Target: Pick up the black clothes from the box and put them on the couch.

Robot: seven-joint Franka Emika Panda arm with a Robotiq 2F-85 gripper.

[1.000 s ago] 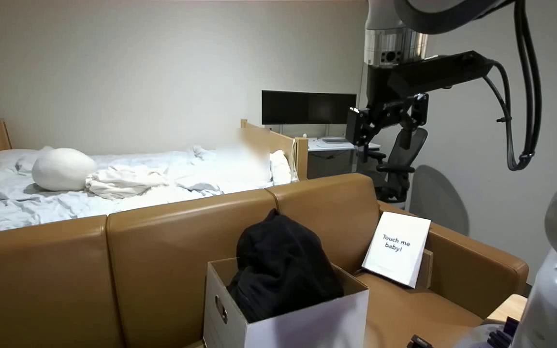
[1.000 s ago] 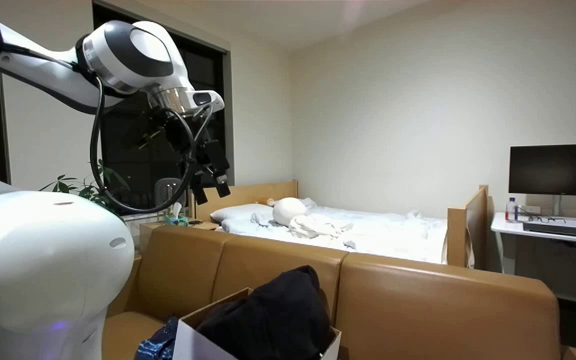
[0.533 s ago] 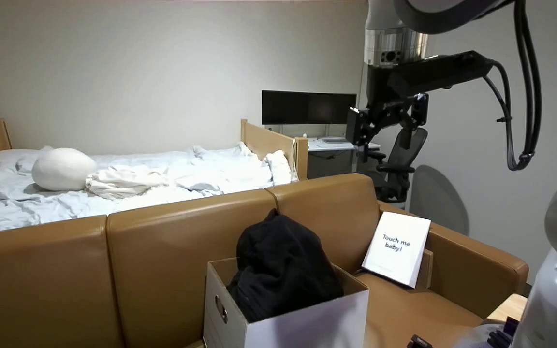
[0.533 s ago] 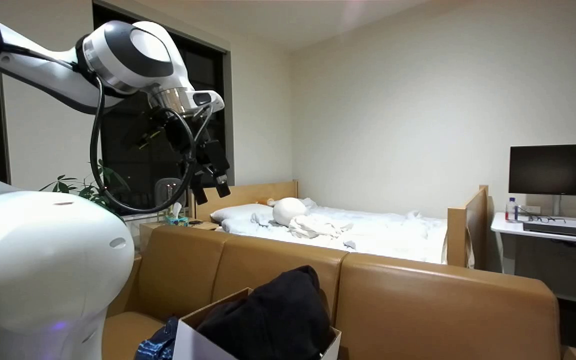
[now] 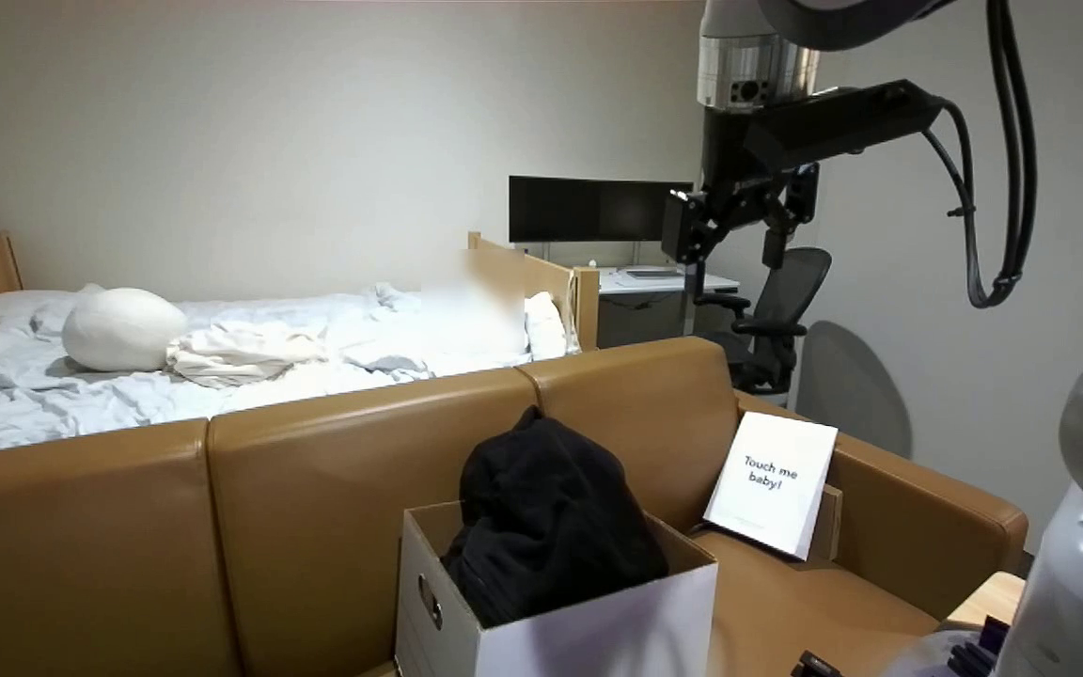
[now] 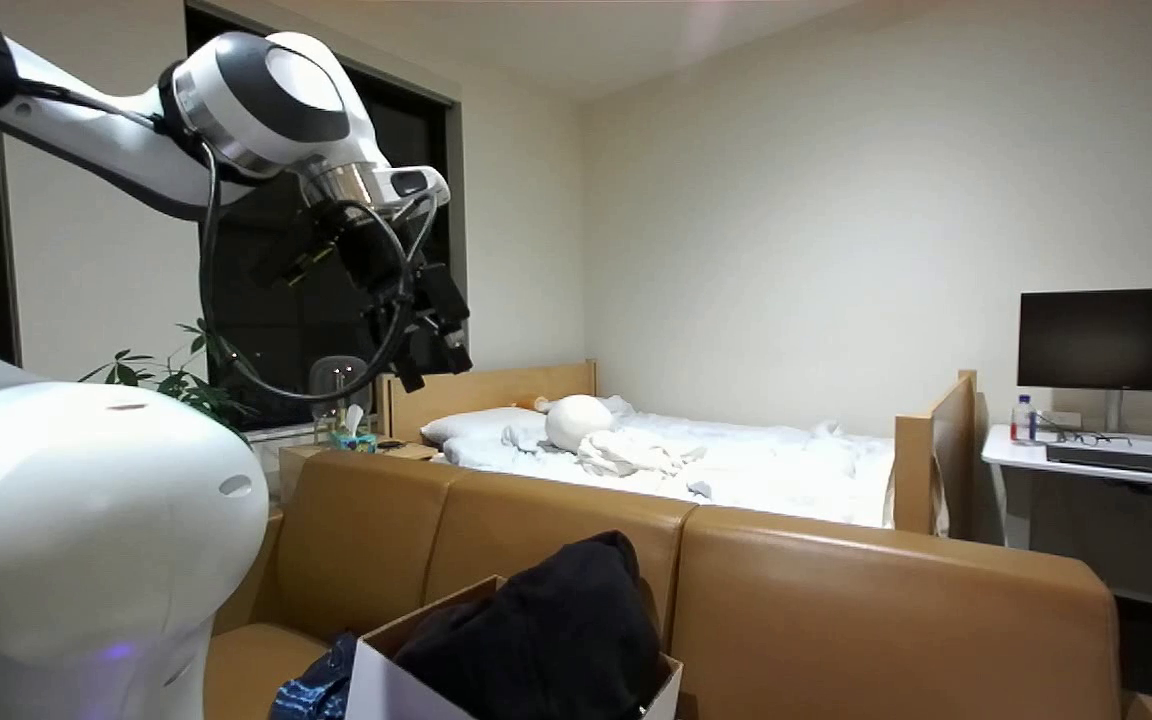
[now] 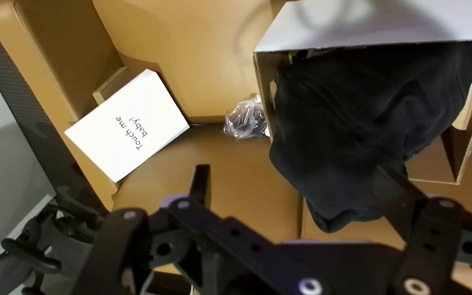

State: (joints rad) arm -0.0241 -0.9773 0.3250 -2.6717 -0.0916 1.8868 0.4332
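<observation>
The black clothes (image 5: 551, 527) form a dark heap in the white box (image 5: 598, 621), rising above its rim. The heap also shows in an exterior view (image 6: 546, 640) and in the wrist view (image 7: 363, 123), where part bulges past the box (image 7: 367, 24) rim. The box stands on the tan-brown couch (image 5: 353, 489), whose back cushions also show in an exterior view (image 6: 886, 620). My gripper (image 5: 734, 266) is open and empty, high above the couch and apart from the clothes; it also shows in an exterior view (image 6: 434, 370). In the wrist view, its fingers (image 7: 293, 170) are wide apart.
A white printed card (image 5: 772, 484) leans near the couch's armrest. A clear plastic bag (image 7: 246, 119) lies beside the box. Blue patterned fabric (image 6: 316, 685) lies by the box. Behind the couch are a white-sheeted bed (image 5: 363, 329), a desk (image 6: 1086, 450) and a black chair (image 5: 776, 310).
My gripper has risen a little and shifted slightly sideways, leftward in an exterior view, still open. The clothes, box and couch have not moved.
</observation>
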